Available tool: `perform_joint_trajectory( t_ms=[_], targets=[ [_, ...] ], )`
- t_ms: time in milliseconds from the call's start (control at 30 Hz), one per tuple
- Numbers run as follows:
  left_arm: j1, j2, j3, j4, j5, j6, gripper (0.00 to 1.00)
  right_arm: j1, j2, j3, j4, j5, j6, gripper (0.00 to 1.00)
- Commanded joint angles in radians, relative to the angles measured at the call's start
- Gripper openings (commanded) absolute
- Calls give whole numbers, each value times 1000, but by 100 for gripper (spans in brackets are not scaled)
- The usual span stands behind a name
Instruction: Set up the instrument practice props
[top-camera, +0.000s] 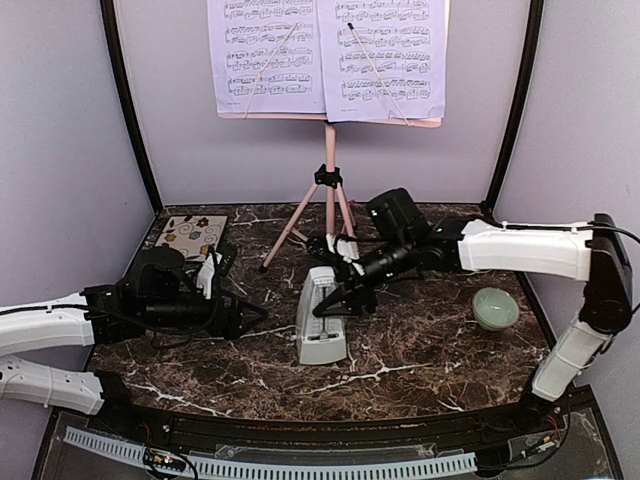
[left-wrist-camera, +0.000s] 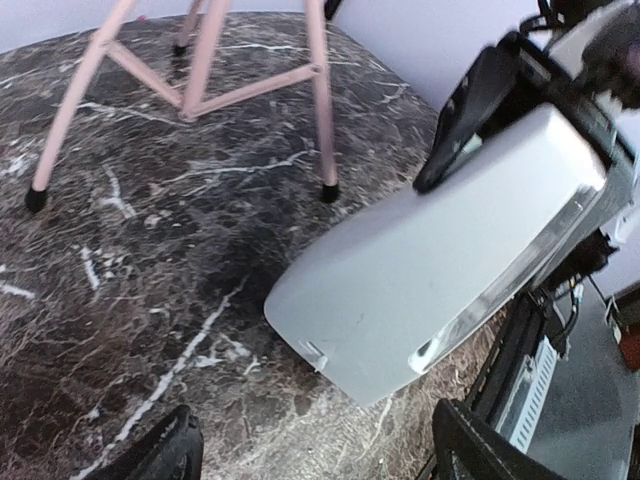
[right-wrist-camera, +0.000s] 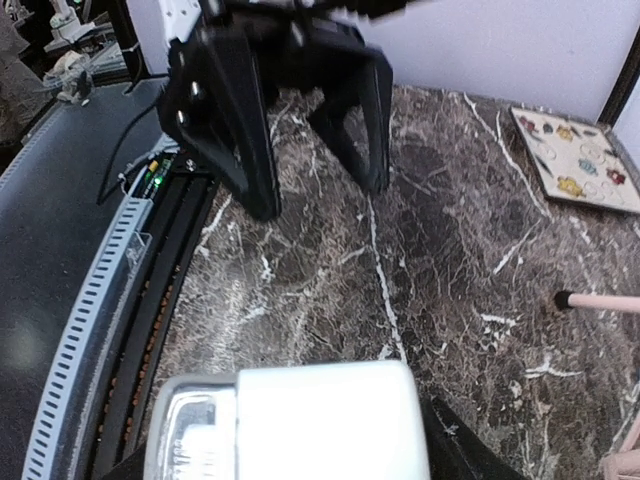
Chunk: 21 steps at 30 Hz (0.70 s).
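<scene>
Dark marble table (top-camera: 420, 370). Right gripper (top-camera: 340, 298) clamped on upper part of metronome (top-camera: 322, 320), base off table. Left gripper (right-wrist-camera: 318, 192) jaws apart, holding nothing, metronome just ahead of it. Music stand (top-camera: 330, 190) with sheet-music pages (top-camera: 268, 55) behind right gripper.

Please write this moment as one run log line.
right end effector: closed on metronome top | left end effector: open, empty | metronome: upright, in front of music stand | sheet-music pages: both on stand

Glossy veined marble table (top-camera: 420, 360); smooth white plastic metronome (top-camera: 322, 335).
</scene>
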Motion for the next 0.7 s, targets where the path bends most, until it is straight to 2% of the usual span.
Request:
perform_joint_trajectory(
  t_ms=[0,133,300,467,567,667],
  targets=[
    [-112,-14,-30,125,100,181,81,40,-233,-38,138,-19,59,20],
    [-200,-25,-31,174,110,323,78,71,-361,-80,112,34,55,17],
    [-272,-1,10,129,113,495,74,132,-472,-79,46,91,32,12],
    [-283,-48,0,168,117,593,83,213,-516,-35,-56,133,1,8],
    [-283,-50,12,159,128,646,97,262,-525,-10,-104,156,-12,7],
    [-286,-24,43,133,169,674,99,296,-527,10,-137,176,-22,6]
  ],
)
